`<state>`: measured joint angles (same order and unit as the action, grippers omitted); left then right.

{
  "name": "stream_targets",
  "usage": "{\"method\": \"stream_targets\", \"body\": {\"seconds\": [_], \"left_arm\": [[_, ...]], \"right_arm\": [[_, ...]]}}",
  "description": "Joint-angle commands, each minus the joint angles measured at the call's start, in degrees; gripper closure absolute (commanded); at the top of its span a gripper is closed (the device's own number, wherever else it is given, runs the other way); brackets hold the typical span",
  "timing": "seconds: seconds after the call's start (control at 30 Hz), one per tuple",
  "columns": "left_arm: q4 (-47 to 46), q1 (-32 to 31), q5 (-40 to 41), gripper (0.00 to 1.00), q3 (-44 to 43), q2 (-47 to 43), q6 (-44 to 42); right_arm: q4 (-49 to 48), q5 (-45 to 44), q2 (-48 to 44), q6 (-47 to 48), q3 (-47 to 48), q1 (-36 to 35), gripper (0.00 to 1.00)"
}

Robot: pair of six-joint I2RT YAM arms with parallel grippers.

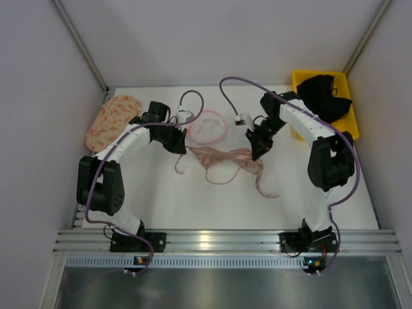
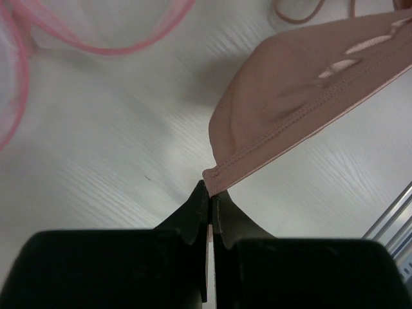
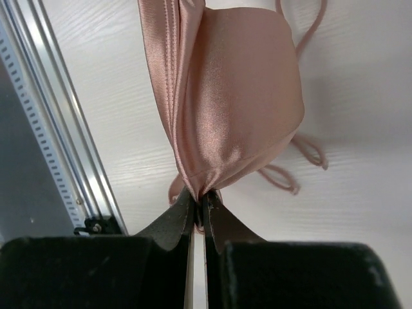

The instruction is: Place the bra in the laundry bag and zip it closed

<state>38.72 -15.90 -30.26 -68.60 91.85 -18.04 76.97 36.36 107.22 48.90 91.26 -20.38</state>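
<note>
The pale pink bra (image 1: 222,162) hangs stretched between my two grippers above the table, its thin straps trailing down toward the front. My left gripper (image 1: 181,147) is shut on the bra's left end; in the left wrist view the gripper (image 2: 210,193) pinches the band edge of the bra (image 2: 302,96). My right gripper (image 1: 256,152) is shut on the right end; in the right wrist view the gripper (image 3: 199,196) holds bunched satin of the bra (image 3: 238,96). The laundry bag (image 1: 207,127), white mesh with a pink rim, lies just behind the bra; it also shows in the left wrist view (image 2: 96,32).
A peach patterned oval fabric piece (image 1: 113,120) lies at the back left. A yellow bin (image 1: 302,80) with a black garment (image 1: 328,96) stands at the back right. White walls enclose the table; an aluminium rail (image 1: 219,241) runs along its near edge.
</note>
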Motion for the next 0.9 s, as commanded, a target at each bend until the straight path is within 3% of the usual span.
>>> {"method": "stream_targets", "body": {"seconds": [0.0, 0.27, 0.67, 0.77, 0.87], "left_arm": [[-1.45, 0.87, -3.49, 1.0, -4.7, 0.69, -2.95], [-3.39, 0.08, -4.46, 1.0, -5.5, -6.14, -3.14], [-3.39, -11.51, -2.35, 1.0, 12.95, -48.74, -5.68], [-3.39, -11.7, 1.25, 1.0, 14.54, -54.91, -5.77], [-1.72, -11.7, -1.81, 1.0, 14.11, -58.09, -6.04]], "right_arm": [[8.81, 4.42, 2.29, -1.18, 6.55, 4.38, 1.0], [8.72, 0.29, -9.27, 0.05, 10.26, 6.67, 1.0], [8.81, -1.03, -46.26, 8.31, -12.41, 2.9, 1.0], [8.81, -0.68, -54.64, 10.51, -16.02, 1.23, 1.0], [8.81, 0.11, -60.01, 10.51, -17.7, -0.7, 1.0]]}}
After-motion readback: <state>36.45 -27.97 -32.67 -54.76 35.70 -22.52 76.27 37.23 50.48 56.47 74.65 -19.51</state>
